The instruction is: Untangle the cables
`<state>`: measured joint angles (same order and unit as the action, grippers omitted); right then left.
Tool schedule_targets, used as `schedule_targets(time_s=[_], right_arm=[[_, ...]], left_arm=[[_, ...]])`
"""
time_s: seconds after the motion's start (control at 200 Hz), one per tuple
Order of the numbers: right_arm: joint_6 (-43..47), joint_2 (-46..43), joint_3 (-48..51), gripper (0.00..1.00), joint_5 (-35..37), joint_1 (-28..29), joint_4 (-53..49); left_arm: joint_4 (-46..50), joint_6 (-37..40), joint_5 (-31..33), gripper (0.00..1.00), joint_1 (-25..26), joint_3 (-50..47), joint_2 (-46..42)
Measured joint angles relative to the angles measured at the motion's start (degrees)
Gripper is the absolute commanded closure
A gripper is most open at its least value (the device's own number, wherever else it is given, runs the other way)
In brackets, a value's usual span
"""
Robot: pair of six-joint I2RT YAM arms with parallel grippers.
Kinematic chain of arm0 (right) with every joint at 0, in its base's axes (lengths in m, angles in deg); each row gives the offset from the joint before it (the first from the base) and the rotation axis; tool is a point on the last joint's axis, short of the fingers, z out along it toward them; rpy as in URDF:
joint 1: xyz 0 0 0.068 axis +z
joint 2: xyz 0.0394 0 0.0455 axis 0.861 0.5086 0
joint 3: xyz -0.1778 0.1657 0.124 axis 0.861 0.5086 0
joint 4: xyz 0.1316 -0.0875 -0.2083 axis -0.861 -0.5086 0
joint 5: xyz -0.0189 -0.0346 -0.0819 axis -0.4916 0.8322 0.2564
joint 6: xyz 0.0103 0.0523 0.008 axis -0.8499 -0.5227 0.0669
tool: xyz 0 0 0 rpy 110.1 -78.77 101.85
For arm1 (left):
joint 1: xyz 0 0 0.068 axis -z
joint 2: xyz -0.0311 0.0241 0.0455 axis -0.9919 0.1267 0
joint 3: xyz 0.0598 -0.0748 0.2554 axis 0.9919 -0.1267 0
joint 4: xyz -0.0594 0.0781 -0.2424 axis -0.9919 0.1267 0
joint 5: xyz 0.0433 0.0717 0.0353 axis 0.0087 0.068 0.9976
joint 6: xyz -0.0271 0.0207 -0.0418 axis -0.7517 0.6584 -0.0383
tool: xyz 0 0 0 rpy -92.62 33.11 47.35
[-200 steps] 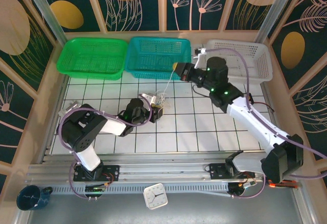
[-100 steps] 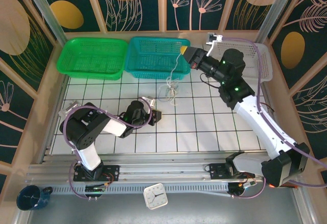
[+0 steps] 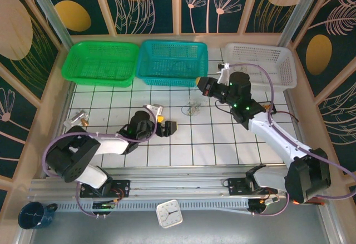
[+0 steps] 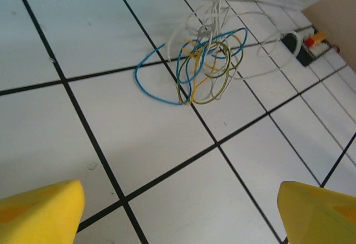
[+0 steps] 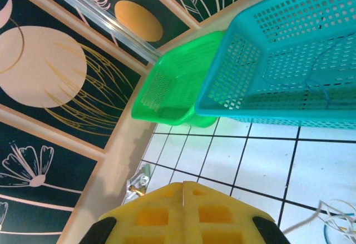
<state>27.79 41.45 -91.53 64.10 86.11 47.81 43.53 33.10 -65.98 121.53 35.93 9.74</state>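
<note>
Currently the cables (image 4: 207, 66) lie in a loose tangle on the tiled surface (image 4: 83, 127) ahead of the left gripper (image 4: 178, 216), whose jaws stand wide apart and empty, while the right gripper (image 5: 183, 208) has its jaws fully closed, apparently pinching white strands that rise from the tangle.

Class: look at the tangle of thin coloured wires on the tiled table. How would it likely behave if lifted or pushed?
The cables probably flop: they lie in loose curling loops. Lifting one strand would likely drag the rest, since blue, yellow, green and white loops cross each other. Being so thin, they are probably light and slide easily when pushed.
</note>
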Motion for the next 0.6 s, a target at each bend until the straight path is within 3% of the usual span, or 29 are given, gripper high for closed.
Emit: schedule_targets(time_s=[0.245,0.601], right_arm=[[1.38,-1.84,0.02,1.0,1.95,0.0,-1.68],[1.9,-3.21,2.43,1.0,2.91,0.61,-2.64]], left_arm=[[7.45,-2.84,4.55,0.01,0.0,3.28,-2.64],[10.95,-3.48,1.2,0.01,0.0,10.71,-2.25]])
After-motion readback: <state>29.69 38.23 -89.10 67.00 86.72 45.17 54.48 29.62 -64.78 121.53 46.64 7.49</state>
